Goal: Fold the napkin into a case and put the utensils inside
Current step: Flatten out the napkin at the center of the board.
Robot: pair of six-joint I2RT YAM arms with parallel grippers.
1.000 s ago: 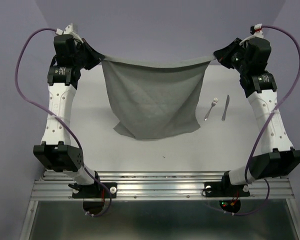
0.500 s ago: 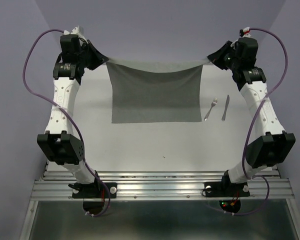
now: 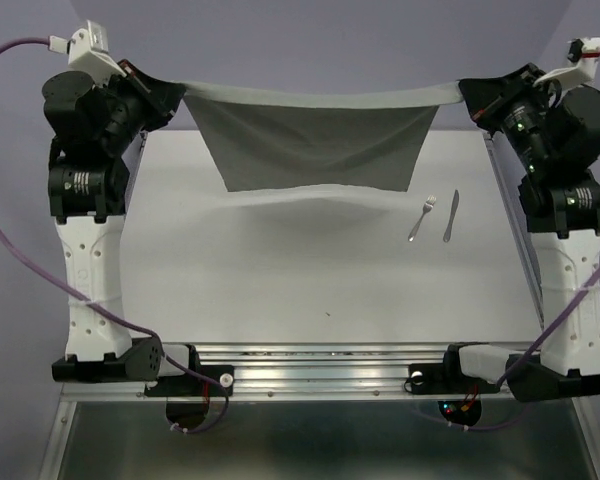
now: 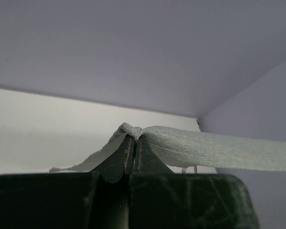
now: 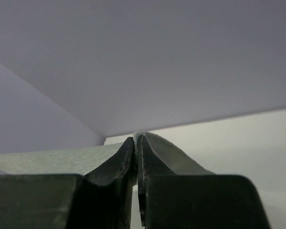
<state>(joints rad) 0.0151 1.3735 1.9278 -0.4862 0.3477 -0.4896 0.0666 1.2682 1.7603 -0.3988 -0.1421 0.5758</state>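
The grey napkin (image 3: 315,140) hangs in the air, stretched taut between both grippers above the far half of the table. My left gripper (image 3: 177,93) is shut on its left top corner; the cloth (image 4: 200,148) bunches over the closed fingertips in the left wrist view. My right gripper (image 3: 467,92) is shut on the right top corner, with cloth (image 5: 47,160) draped over the closed tips. The napkin's lower edge hangs free above the table. The silver fork (image 3: 422,217) and knife (image 3: 450,215) lie side by side on the table at the right.
The white table (image 3: 310,280) is walled by lilac panels at the back and sides. The metal mounting rail (image 3: 320,365) runs along the near edge.
Both arms have risen and spread apart, lifting the napkin off the table. Its lower edge has come up from the tabletop and now hangs in the air.
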